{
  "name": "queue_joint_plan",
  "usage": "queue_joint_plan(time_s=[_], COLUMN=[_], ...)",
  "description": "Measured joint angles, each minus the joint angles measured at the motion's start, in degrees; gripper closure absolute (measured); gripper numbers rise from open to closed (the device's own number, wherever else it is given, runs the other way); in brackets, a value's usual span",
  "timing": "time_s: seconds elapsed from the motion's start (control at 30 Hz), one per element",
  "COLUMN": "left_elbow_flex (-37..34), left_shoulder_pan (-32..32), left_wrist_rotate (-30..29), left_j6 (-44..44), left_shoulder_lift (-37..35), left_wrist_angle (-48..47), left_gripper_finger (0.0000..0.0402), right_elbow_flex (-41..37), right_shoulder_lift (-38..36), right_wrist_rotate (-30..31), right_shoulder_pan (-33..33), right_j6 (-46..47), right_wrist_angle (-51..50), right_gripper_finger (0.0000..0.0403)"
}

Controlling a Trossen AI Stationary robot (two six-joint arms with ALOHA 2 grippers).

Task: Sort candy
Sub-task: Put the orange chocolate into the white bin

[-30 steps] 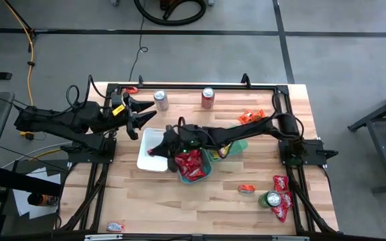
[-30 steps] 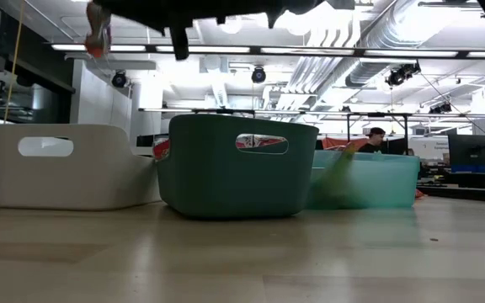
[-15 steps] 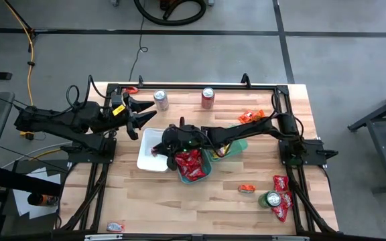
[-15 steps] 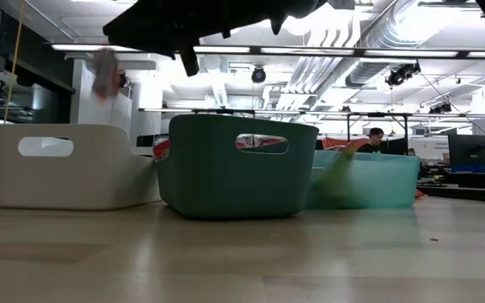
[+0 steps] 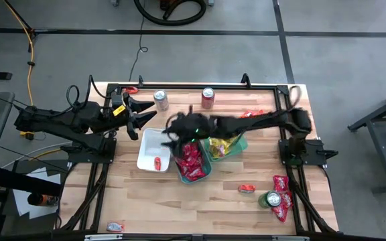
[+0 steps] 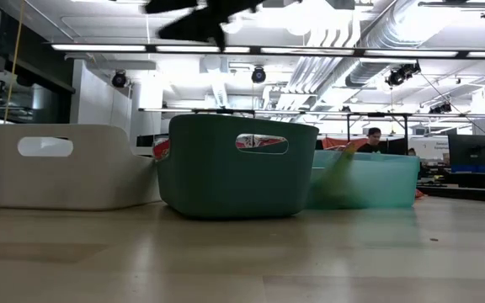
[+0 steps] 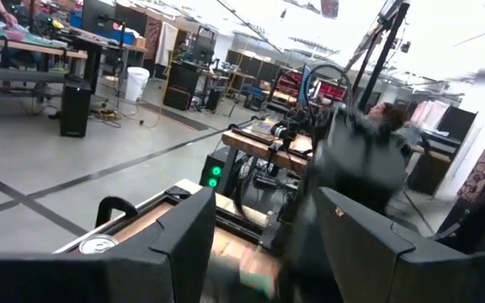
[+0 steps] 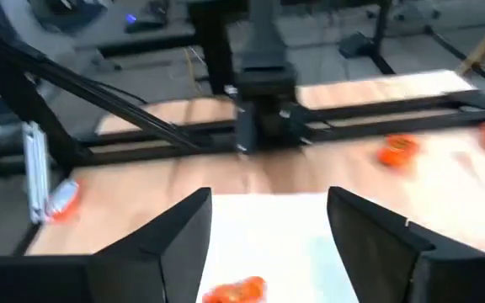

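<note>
Crinkly red candy packet (image 5: 157, 161) in white bin (image 5: 146, 158): likely light, slippery, best pinched edgewise; right tool (image 5: 171, 127) spread, empty.

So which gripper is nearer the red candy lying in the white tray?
Right. The right gripper is open above the white tray's far edge, close to the red candy. The left gripper is open beyond the tray's far-left corner, farther off.

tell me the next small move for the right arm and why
Probably swing the right gripper back toward the loose red wrapped candy packets at the table's right edge. Its fingers are open and empty, a small red packet already lies in the white plastic bin, and the left gripper waits nearby.
</note>
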Motion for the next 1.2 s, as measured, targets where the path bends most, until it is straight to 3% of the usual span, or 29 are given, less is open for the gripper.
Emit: queue_joint_plan(time_s=[0.23, 0.43, 0.63, 0.8, 1.03, 1.1, 1.2], left_elbow_flex=[0.0, 0.0, 0.0, 0.0, 0.3, 2.8, 11.6], left_shoulder_pan=[0.0, 0.0, 0.0, 0.0, 2.1, 5.6, 14.0], left_wrist_rotate=[0.0, 0.0, 0.0, 0.0, -6.0, -7.2, -6.7], left_j6=[0.0, 0.0, 0.4, 2.0, 0.8, -1.6, -5.4], left_shoulder_lift=[0.0, 0.0, 0.0, 0.0, 0.6, 1.4, 4.6], left_wrist_angle=[-1.5, -1.3, -1.6, -1.7, -1.3, -6.7, -26.7], left_gripper_finger=[0.0206, 0.0206, 0.0206, 0.0206, 0.0206, 0.0206, 0.0206], right_elbow_flex=[0.0, -1.4, -17.8, -33.7, -41.4, -41.2, -40.4], right_shoulder_lift=[-12.9, -20.2, -31.4, -40.6, -46.1, -46.2, -46.1], right_wrist_rotate=[0.7, 8.3, 12.0, 13.0, 13.7, 14.0, 14.1], right_shoulder_pan=[-2.1, -0.3, 1.6, 2.9, 4.2, 4.2, 3.8], right_j6=[-3.1, -3.8, 5.4, 18.7, 27.2, 27.0, 25.4], right_wrist_angle=[-25.5, -41.0, -36.6, -26.1, -18.7, -18.4, -18.0], right_gripper_finger=[0.0167, 0.0167, 0.0167, 0.0167, 0.0167, 0.0167, 0.0167])
